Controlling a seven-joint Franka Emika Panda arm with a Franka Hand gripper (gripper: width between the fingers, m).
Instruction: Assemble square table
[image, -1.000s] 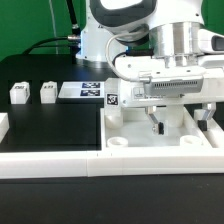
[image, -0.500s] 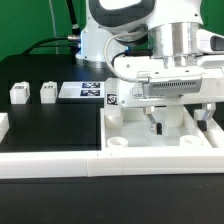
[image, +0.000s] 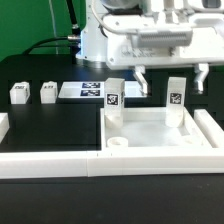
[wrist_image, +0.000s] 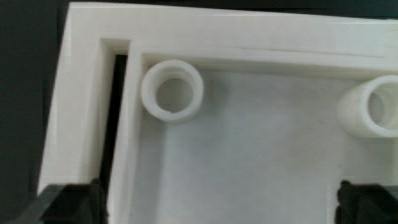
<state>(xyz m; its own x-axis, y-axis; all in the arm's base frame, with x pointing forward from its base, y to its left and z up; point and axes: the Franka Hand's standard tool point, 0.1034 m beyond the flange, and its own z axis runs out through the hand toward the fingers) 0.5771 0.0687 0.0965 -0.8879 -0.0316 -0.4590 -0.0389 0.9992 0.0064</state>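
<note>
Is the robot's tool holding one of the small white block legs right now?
No, the tool hangs open above the large white plastic square table top, its fingers spread wide and gripping nothing.

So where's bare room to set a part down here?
The black table patch bordered by the loose legs, marker board, front rail and square table top. Also the top's middle. Crowded: its far edge, two standing legs under the open gripper.
</note>
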